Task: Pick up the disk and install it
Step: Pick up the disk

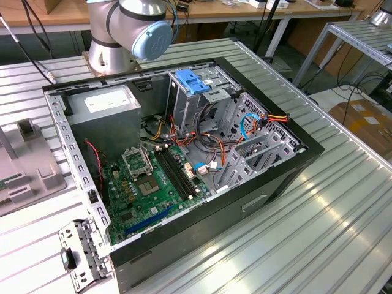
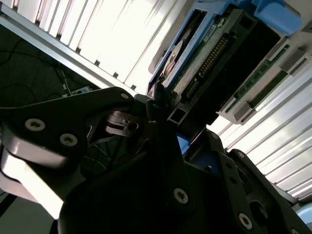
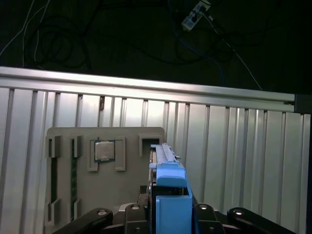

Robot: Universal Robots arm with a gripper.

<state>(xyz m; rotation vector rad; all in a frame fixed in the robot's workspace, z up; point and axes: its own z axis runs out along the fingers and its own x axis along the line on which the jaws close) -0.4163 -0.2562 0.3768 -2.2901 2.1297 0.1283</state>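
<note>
**Disk being gripped on edge above the parts tray**

The disk (image 3: 168, 187), edged by blue rails, is being held on edge by the gripper (image 3: 170, 212), whose fingers appear to be clamped on its flat sides. It is being kept over the grey parts tray (image 3: 126, 195) on the ribbed table (image 3: 243, 146). The disk's circuit board (image 2: 204, 58) is being shown in the second wrist view. By judgement, the clamp is best being kept square and firm, with the rails held clear of the tray's walls. No print on the disk can be read, and the print on the power supply's (image 1: 104, 119) white sticker is too small to tell.
</note>
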